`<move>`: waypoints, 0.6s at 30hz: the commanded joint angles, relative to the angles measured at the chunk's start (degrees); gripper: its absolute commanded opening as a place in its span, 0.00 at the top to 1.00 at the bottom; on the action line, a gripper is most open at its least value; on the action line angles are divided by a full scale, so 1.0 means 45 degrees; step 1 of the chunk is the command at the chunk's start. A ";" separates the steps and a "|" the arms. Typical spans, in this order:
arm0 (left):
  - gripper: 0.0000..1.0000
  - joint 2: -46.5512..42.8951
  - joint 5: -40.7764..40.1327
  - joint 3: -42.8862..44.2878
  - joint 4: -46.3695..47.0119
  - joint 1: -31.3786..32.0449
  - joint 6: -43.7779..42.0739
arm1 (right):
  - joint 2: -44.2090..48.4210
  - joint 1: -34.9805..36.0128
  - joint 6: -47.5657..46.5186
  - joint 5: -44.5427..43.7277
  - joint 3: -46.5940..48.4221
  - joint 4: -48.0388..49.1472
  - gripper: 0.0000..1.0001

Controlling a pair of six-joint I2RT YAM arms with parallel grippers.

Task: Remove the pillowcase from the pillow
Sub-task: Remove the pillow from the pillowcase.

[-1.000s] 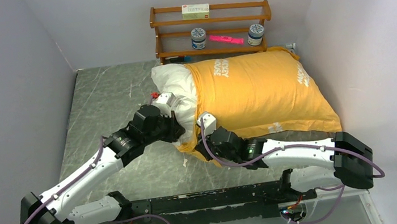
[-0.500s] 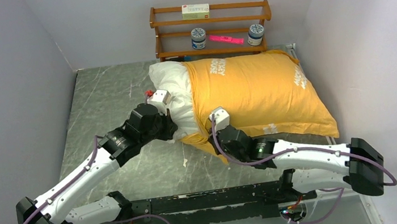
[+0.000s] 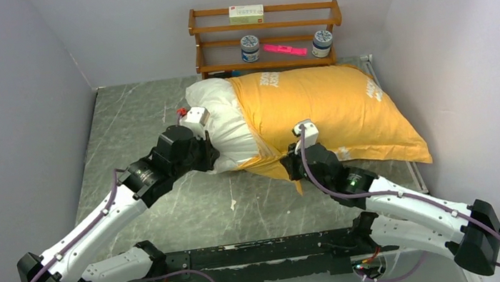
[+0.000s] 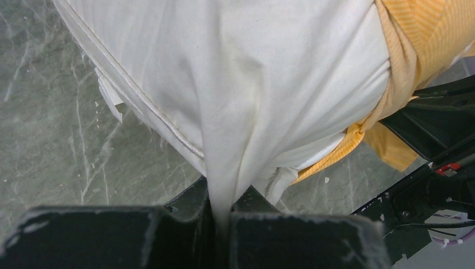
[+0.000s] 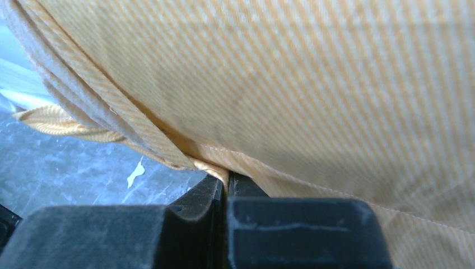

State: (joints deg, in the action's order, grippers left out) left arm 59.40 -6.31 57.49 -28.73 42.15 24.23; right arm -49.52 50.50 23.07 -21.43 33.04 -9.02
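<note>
The white pillow (image 3: pixel 221 119) lies at the back of the table, its left end bare, the rest inside the orange-yellow pillowcase (image 3: pixel 330 109) with white lettering. My left gripper (image 3: pixel 212 157) is shut on a pinch of the pillow's white fabric (image 4: pixel 224 168) at its near left edge. My right gripper (image 3: pixel 289 167) is shut on the pillowcase's open hem (image 5: pixel 215 168) at the near side. The pillowcase (image 4: pixel 392 73) bunches around the pillow (image 4: pixel 241 73) in the left wrist view; striped orange cloth (image 5: pixel 313 84) fills the right wrist view.
A wooden rack (image 3: pixel 267 37) stands against the back wall with two jars, a pink item and a small box on it. White walls close in left and right. The grey marble tabletop (image 3: pixel 137 126) shows left of the pillow.
My right gripper has pulled the pillowcase hem to the right, baring more white pillow. My left gripper has drawn the pillow end slightly left and back.
</note>
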 commanded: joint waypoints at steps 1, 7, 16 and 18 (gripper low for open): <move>0.95 -0.0983 -0.1942 0.0632 -0.0185 -0.0734 -0.0651 | 0.0262 -0.0680 -0.0210 -0.1528 -0.0024 -0.1852 1.00; 0.95 -0.0913 0.0311 -0.0082 0.1135 -0.0735 -0.0494 | 0.0714 -0.0612 -0.2193 0.2565 -0.0197 0.0173 0.87; 0.95 -0.0544 0.1297 0.0158 0.1272 -0.0736 -0.0627 | 0.0349 0.0634 -0.4855 0.5994 0.1229 0.0636 0.57; 0.95 -0.0526 0.1304 0.0175 0.1265 -0.0737 -0.0661 | 0.0035 0.1418 -0.5653 0.5651 0.1711 0.0416 0.54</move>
State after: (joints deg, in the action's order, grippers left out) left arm 58.92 -0.64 56.12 -28.53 39.40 23.07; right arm -47.86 52.12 6.35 0.47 34.81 -9.50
